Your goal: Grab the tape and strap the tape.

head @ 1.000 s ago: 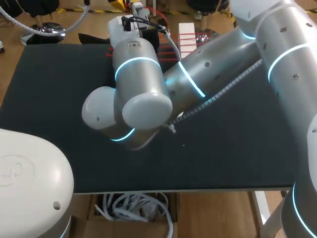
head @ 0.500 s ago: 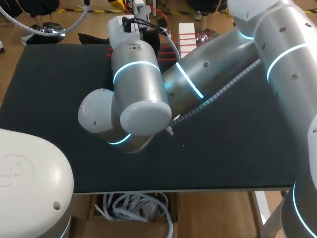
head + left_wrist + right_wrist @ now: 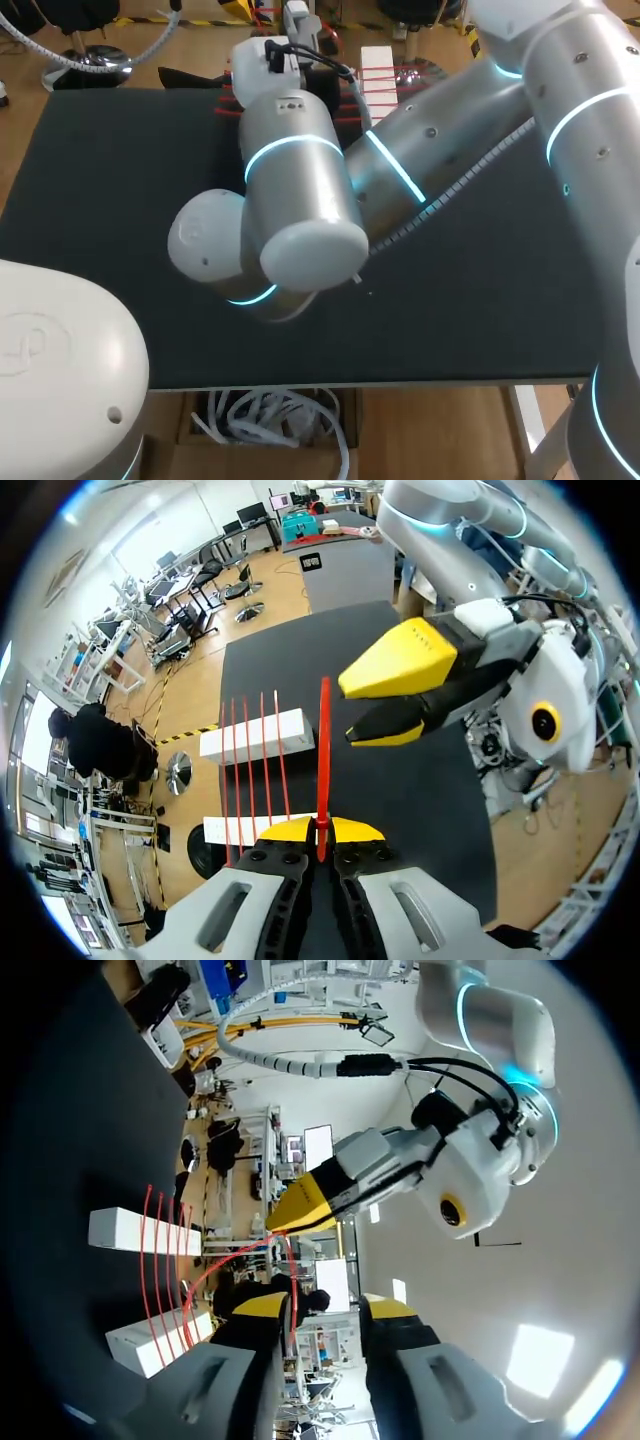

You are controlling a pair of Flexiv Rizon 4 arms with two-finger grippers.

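**Left gripper pinched on the red tape, right gripper spread around the strand**

Left gripper [image 3: 320, 828] is seen closed on a thin, flat red tape strand [image 3: 323, 750], which is pressed from both sides between the two yellow tips. From that pinch the strand is stretched straight out ahead of the fingers and reaches the fingertips of the other arm's gripper.

Right gripper [image 3: 325, 1310] is held with its fingers apart. In the right wrist view the red strand is seen passing through the gap between them, close beside one finger. Whether that finger is touched by it cannot be told. Ahead of these fingers the left gripper's yellow tip is seen, with the tape caught at its end. From there a red curve is led down toward the blocks.

Two long white rectangular blocks [image 3: 255, 737] are laid side by side, a little apart, on the dark grey table mat [image 3: 100, 200]. Several parallel red strands are stretched across from one block to the other. In the left wrist view they lie beside the held strand.

In the head view the silver right arm [image 3: 420, 150] is extended from the right side across the mat to its far edge. One block with its red lines is partly covered there by the arm.
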